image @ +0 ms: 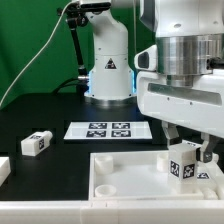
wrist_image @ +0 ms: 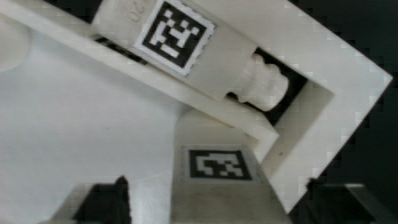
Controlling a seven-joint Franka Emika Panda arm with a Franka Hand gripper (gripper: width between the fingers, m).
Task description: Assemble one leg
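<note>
The tool (image: 188, 152) is seen open around the leg (image: 184, 164), which stands upright at a corner of the tabletop panel (image: 120, 175) below it. Seating appears begun, not confirmed. Another leg (image: 36, 143) lies far off on the desk (image: 50, 115).

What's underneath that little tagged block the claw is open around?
The leg between the open fingers stands on the white panel, near a corner. Whether a socket lies under it is hidden by the leg.

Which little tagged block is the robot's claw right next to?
The leg standing on the white panel, right at the gripper. The other leg lies apart on the black table.
</note>
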